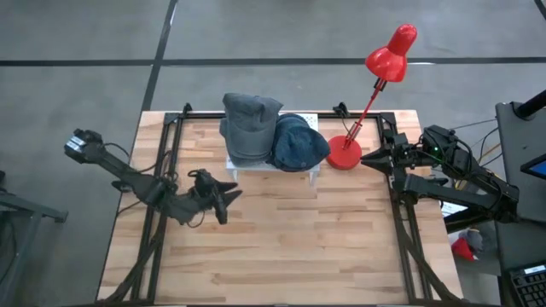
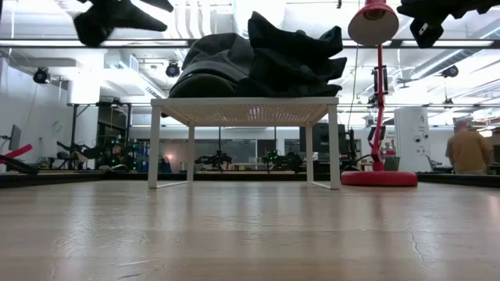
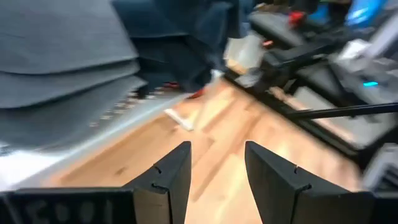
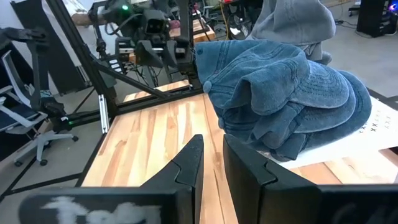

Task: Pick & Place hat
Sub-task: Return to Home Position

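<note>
Two hats lie side by side on a small white stand (image 1: pixel 256 167) at the table's far middle. The grey hat (image 1: pixel 250 128) is on the left and the blue denim hat (image 1: pixel 299 143) leans against its right side. The low view shows both the grey hat (image 2: pixel 215 66) and the blue one (image 2: pixel 293 55) resting on the stand's top (image 2: pixel 246 109). My left gripper (image 1: pixel 226 201) hovers open, near and left of the stand, above the table. My right gripper (image 1: pixel 365 159) waits by the lamp with a narrow gap between its fingers, facing the blue hat (image 4: pixel 280 99).
A red desk lamp stands with its base (image 1: pixel 345 154) just right of the stand and its shade (image 1: pixel 392 53) reaching beyond the far edge. Dark frame rails run along the table's left and right sides. Bare wood lies near of the stand. A person (image 2: pixel 469 148) is far off in the room.
</note>
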Controlling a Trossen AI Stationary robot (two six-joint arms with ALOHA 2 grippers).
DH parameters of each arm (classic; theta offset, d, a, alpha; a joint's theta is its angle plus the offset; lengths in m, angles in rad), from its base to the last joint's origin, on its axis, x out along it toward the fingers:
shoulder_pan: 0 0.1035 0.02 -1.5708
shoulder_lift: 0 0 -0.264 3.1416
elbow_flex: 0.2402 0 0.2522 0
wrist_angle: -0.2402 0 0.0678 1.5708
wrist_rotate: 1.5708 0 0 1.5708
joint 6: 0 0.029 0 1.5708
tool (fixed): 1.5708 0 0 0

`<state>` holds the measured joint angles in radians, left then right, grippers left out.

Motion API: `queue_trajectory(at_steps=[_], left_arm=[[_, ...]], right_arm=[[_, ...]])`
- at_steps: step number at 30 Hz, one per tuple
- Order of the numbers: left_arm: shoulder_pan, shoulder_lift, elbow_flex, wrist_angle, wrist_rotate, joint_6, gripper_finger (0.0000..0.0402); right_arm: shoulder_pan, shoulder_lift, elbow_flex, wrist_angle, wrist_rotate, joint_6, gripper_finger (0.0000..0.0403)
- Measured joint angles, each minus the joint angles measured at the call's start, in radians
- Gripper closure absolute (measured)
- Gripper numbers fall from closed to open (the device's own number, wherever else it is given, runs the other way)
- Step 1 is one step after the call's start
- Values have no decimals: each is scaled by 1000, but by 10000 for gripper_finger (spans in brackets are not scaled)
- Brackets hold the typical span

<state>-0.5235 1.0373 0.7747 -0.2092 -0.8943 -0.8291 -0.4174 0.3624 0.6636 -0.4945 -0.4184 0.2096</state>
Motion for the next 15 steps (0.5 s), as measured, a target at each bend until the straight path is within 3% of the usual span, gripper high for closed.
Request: queue_trajectory(at_steps=[6,15], left_arm=[[117,-82,-196,353,204,186,250],[320,-298,-294,373,373,385,250]], right_arm=[[0,0,0,0,0,-4,344],[0,0,0,-4,0,0,344]])
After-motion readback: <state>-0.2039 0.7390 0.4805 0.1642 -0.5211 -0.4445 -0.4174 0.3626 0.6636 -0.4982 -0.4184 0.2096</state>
